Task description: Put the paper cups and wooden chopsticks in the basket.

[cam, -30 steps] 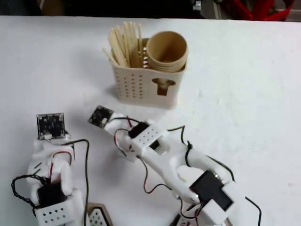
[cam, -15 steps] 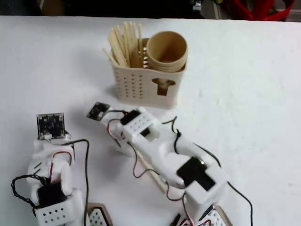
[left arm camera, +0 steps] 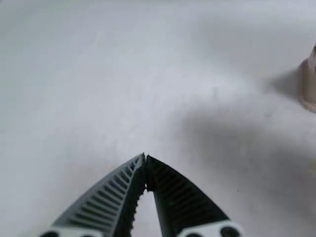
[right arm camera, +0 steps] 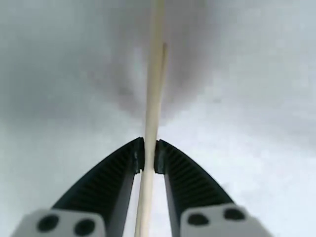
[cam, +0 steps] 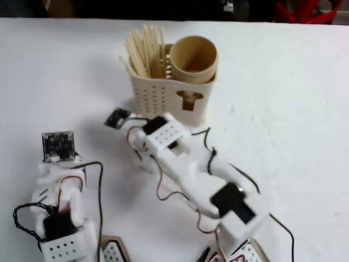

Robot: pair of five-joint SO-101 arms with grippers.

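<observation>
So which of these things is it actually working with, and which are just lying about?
In the job: basket, paper cups stacked in it, wooden chopsticks standing in it, one chopstick gripped by the right end effector.
Just there: white table, red shape behind it, left end effector, shut, empty.

I've got a white table (cam: 294, 109) running out on every side of the right gripper (right arm camera: 148, 148), matte and faintly mottled. Beyond the gripper, past the table's far edge, there's a dark strip of room (cam: 163, 8). Something red (cam: 305, 8) sits back there off to the gripper's right, and a brownish shape (cam: 60, 6) off to its left. The light's soft, and I see blurred grey shadows (right arm camera: 123, 74) on the tabletop just ahead of the gripper.
</observation>
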